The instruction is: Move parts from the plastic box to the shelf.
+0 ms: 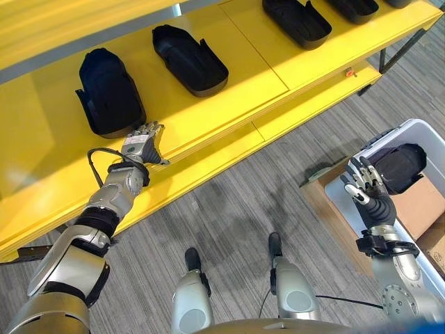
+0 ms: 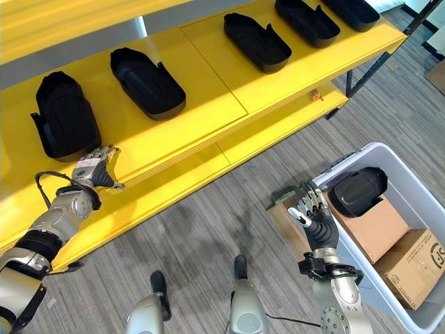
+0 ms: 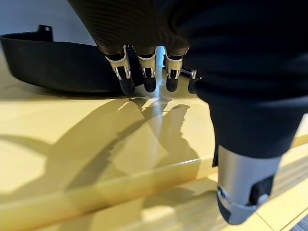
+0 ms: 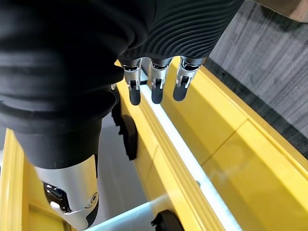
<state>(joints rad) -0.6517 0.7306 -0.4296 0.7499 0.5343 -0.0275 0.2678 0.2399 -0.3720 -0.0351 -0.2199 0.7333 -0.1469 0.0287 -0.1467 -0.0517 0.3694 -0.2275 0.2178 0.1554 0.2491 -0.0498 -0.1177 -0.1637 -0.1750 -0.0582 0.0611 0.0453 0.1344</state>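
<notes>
A black moulded part (image 1: 108,90) lies on the yellow shelf (image 1: 243,83) at its left end. My left hand (image 1: 142,144) hovers at the shelf's front edge just below that part, fingers straight and holding nothing; in the left wrist view its fingertips (image 3: 127,86) stop short of the part (image 3: 53,62). Another black part (image 2: 358,191) rests in the white plastic box (image 2: 411,182) on the floor at the right. My right hand (image 2: 313,209) is raised beside the box's near-left rim, fingers spread, a little apart from that part.
Four more black parts (image 1: 189,59) (image 1: 295,21) (image 1: 354,7) lie further right along the shelf. Cardboard boxes (image 2: 375,229) (image 2: 417,268) sit inside the plastic box, and a flat cardboard piece (image 1: 323,195) lies beside it. Grey carpet separates the shelf and the box.
</notes>
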